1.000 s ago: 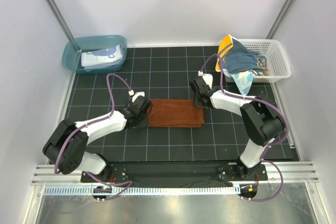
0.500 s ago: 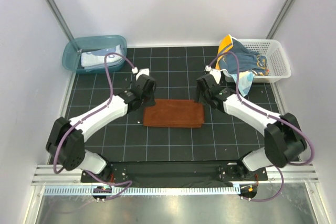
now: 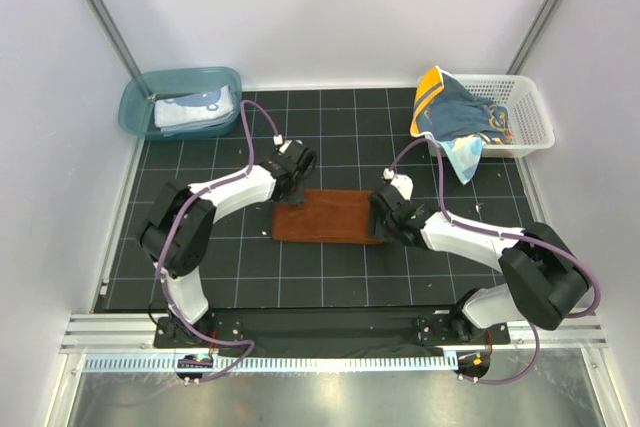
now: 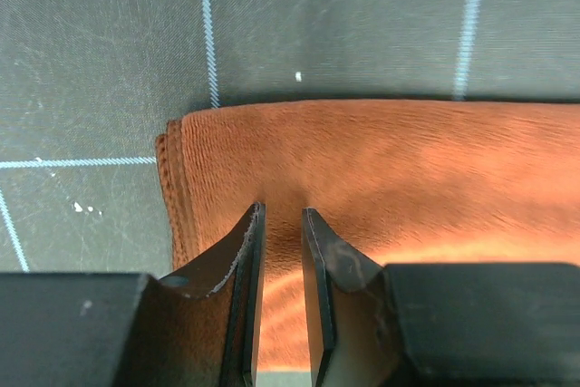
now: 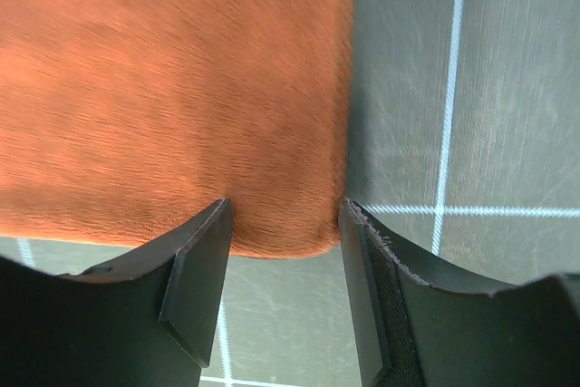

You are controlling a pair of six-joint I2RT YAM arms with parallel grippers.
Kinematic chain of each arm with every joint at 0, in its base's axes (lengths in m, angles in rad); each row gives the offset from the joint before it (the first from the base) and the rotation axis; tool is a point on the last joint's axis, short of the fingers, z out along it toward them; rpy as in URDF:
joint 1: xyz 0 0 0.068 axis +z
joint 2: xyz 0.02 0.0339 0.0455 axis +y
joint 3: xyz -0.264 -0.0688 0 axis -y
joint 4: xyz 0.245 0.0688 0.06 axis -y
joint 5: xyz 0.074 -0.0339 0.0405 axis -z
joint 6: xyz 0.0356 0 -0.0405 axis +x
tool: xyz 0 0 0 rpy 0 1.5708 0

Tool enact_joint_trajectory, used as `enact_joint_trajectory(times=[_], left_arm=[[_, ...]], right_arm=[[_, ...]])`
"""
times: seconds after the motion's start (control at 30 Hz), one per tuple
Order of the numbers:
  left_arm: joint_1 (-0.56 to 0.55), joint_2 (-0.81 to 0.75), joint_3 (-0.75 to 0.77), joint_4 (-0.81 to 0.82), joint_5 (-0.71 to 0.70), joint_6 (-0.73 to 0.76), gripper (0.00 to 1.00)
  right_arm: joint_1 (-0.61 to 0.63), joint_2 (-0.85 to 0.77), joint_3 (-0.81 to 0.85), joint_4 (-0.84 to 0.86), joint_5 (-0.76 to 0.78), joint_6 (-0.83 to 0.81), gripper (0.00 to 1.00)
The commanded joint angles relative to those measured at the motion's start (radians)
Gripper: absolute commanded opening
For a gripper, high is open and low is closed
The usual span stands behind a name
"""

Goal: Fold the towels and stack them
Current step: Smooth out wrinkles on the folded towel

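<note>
Rust-brown towel (image 3: pixel 328 215) flat; wrist views only: left claw (image 4: pixel 283 217) barely parted, right claw (image 5: pixel 285 210) spread.

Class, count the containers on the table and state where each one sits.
2. The teal tub sits at the far left corner, holding folded pale cloth. The white lattice basket sits at the far right corner, towels spilling over its rim. No others show.

Black gridded table (image 3: pixel 330 272) carries a folded rust-brown towel (image 3: pixel 328 215), teal tub (image 3: pixel 133 99), white basket (image 3: pixel 532 112).
</note>
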Motion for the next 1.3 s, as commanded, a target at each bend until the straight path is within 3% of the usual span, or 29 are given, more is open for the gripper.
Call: enact_joint_trajectory(times=[0.0, 0.17, 0.4, 0.53, 0.77, 1.0, 1.27], left_arm=[[0.016, 0.029, 0.030, 0.011, -0.025, 0.012, 0.25], [0.023, 0.046, 0.016, 0.018, -0.029, 0.005, 0.25], [0.027, 0.052, 0.023, 0.015, -0.028, 0.011, 0.26], [0.030, 0.044, 0.029, 0.005, -0.026, 0.031, 0.27], [0.030, -0.026, 0.062, -0.018, 0.005, 0.071, 0.37], [-0.009, -0.127, 0.078, -0.054, 0.017, 0.064, 0.40], [-0.114, -0.169, -0.005, -0.012, 0.024, -0.011, 0.39]], right_arm=[[0.007, -0.029, -0.062, 0.097, -0.010, 0.057, 0.57], [0.007, -0.049, -0.117, 0.104, 0.005, 0.082, 0.49], [0.007, -0.138, -0.170, 0.072, 0.022, 0.090, 0.48], [0.007, -0.219, -0.177, 0.023, 0.037, 0.090, 0.57], [0.007, -0.307, -0.104, -0.054, 0.055, 0.078, 0.58], [0.007, -0.219, 0.019, -0.056, 0.091, 0.028, 0.60], [-0.017, 0.073, 0.218, 0.015, 0.068, 0.001, 0.61]])
